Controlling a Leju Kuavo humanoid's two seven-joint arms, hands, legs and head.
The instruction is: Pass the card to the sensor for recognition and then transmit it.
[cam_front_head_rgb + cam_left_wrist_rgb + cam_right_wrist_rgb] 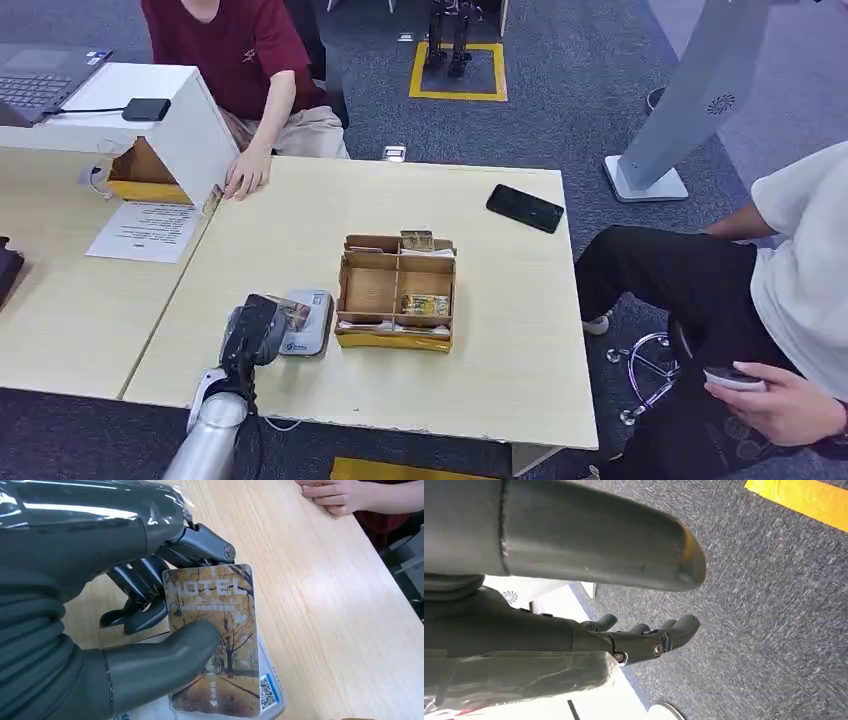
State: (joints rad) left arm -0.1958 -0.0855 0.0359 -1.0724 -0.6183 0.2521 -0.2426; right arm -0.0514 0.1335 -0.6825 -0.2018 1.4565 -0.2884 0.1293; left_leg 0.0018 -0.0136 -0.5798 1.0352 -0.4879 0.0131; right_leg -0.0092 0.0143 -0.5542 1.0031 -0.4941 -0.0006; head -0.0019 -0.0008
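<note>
Left robot hand (pixel 125 645) pinches the tree-printed "HOTEL" plastic card (pixel 217 640) over the grey flat sensor pad (pixel 305 325) at the cardboard divider box's (pixel 396 292) 9 o'clock; thin thumb grip risks slip or a skewed read; right robot hand (pixel 644 640) hangs released.

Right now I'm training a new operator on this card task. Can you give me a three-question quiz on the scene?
1. True or false: the left hand holds the hotel card.
2. What lies on the table near its far right corner? A) a black phone B) a mug C) a stapler
3. Fill in: the card is held just over the grey ____ beside the cardboard organizer box.

Key
1. True; thumb and fingers pinch it.
2. A, the black phone.
3. Card reader.
</note>
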